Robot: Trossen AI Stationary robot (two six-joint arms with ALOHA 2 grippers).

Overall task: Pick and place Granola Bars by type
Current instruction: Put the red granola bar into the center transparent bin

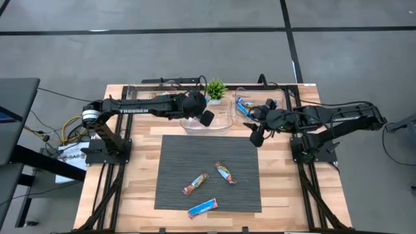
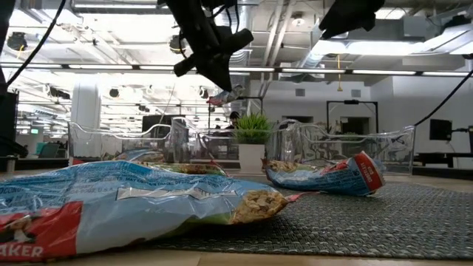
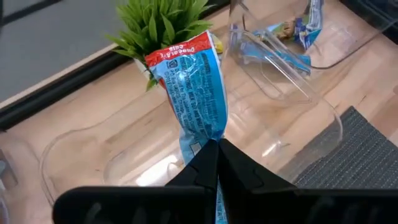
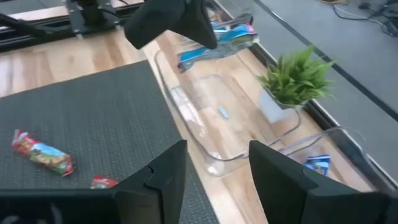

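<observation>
The left gripper (image 3: 214, 149) has its fingers pinched tight on the end of a blue bar (image 3: 194, 84) with a red tip, which hangs over the middle clear bin (image 1: 224, 123) just in front of the potted plant (image 1: 215, 89). In the low view that bar (image 2: 225, 95) shows in the air above the bins, under the dark gripper (image 2: 214, 63). The right gripper (image 4: 214, 171) is released, its fingers spread apart with nothing between them; it hovers over the mat's far right corner, beside the right bin (image 1: 276, 97), which holds blue bars (image 1: 245, 104). On the grey mat (image 1: 182, 162) lie 3 more bars, well apart from both grippers: a red and orange one (image 1: 195, 184) near the middle, another multicoloured one (image 1: 225, 173) just to its right, and a blue one (image 1: 202, 207) at the near edge. The left bin (image 1: 136, 91) sits at the far left of the table (image 1: 140, 182), and its contents cannot be made out.
</observation>
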